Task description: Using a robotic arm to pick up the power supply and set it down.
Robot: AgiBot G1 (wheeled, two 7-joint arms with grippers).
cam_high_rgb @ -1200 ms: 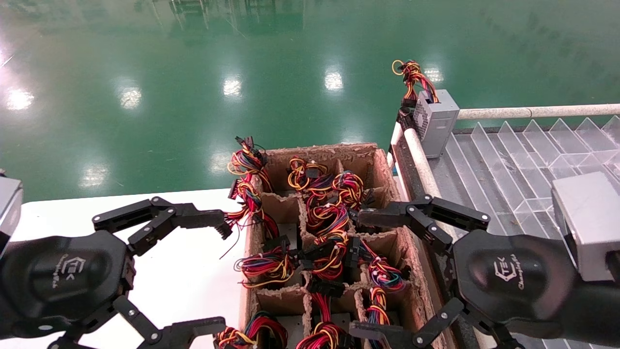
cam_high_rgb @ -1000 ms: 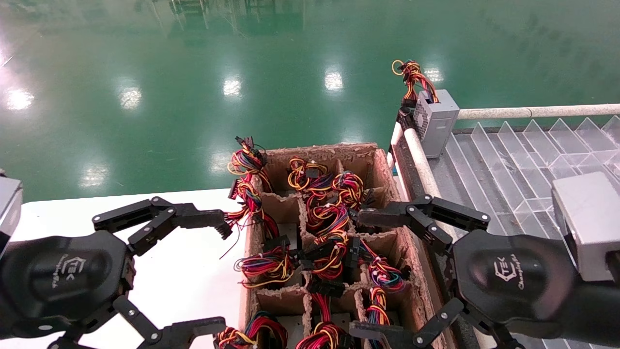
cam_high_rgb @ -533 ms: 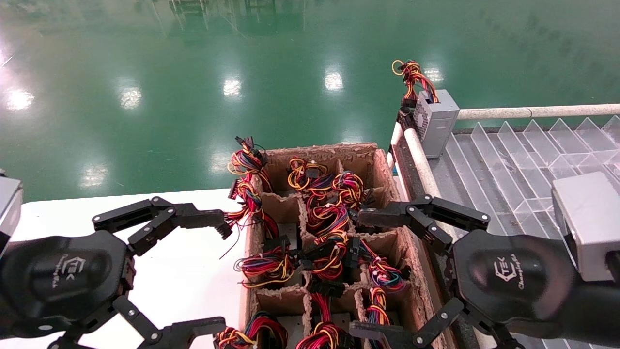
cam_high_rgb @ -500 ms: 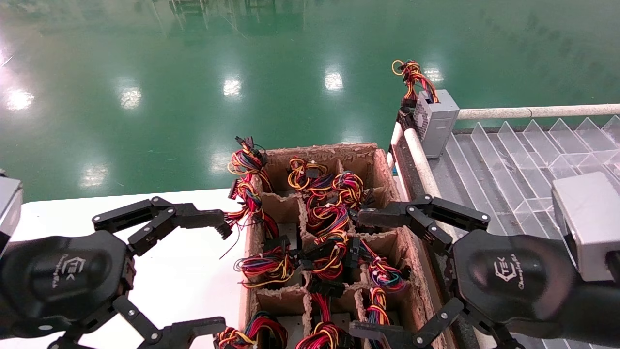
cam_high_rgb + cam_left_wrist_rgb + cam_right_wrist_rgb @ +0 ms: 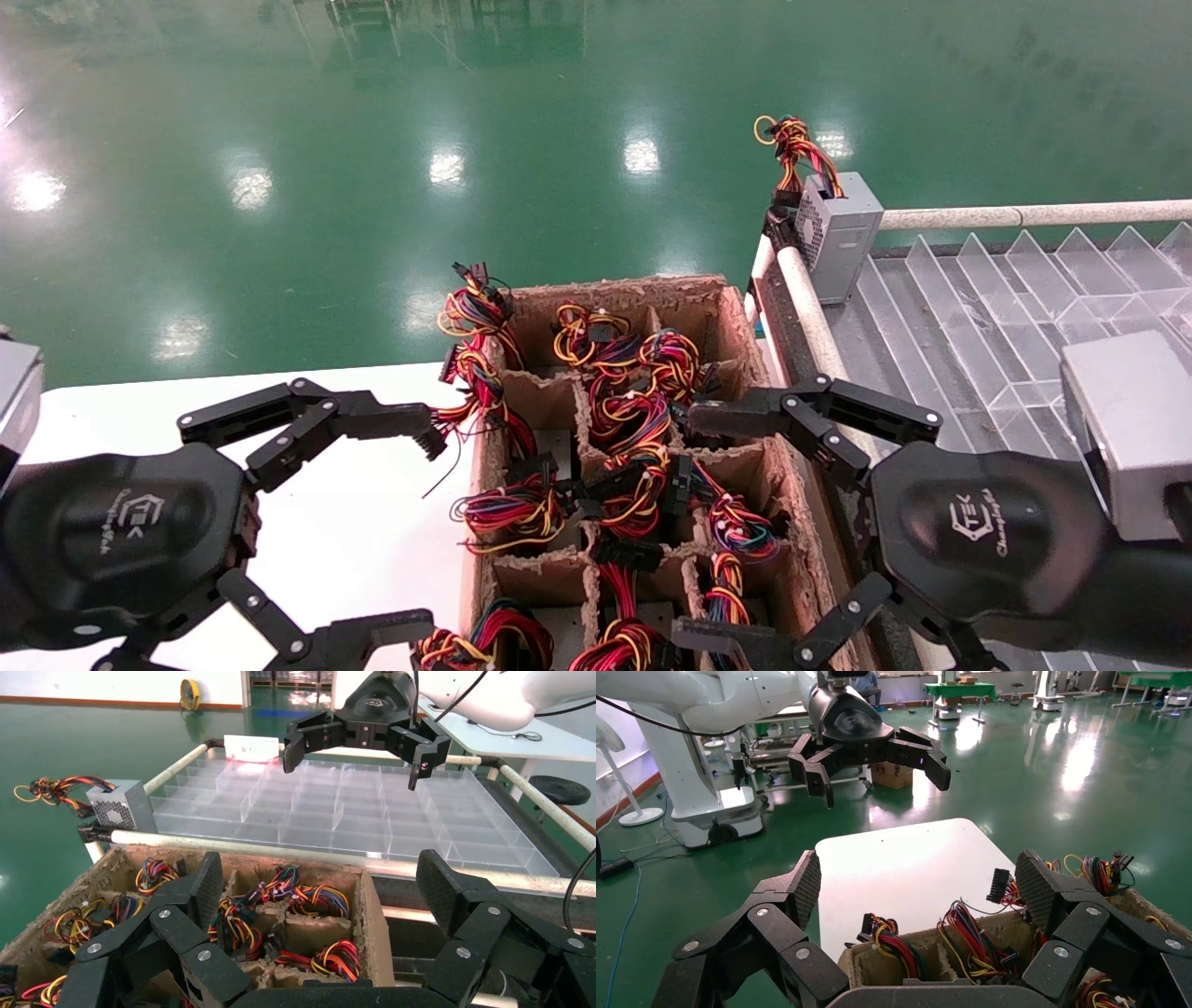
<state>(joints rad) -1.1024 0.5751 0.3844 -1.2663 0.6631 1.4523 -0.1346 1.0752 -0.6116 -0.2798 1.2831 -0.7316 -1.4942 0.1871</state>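
Grippers sit spread wide and empty on either side of the cardboard box [image 5: 643,466]: the left gripper [image 5: 410,531] over the white table [image 5: 372,522], the right gripper [image 5: 708,522] over the box's edge nearest the clear tray [image 5: 1006,308]. Nothing is grasped yet. One grey supply [image 5: 838,233] with a vented face stands at the tray's far corner, wires on top. Inside the box's cells I mostly see wire bundles [image 5: 633,410]; any units below are largely hidden. To do this well, I'd guess the right arm should drop straight into one cell, close on the metal body rather than the wires, and lift vertically so the dividers don't snag.
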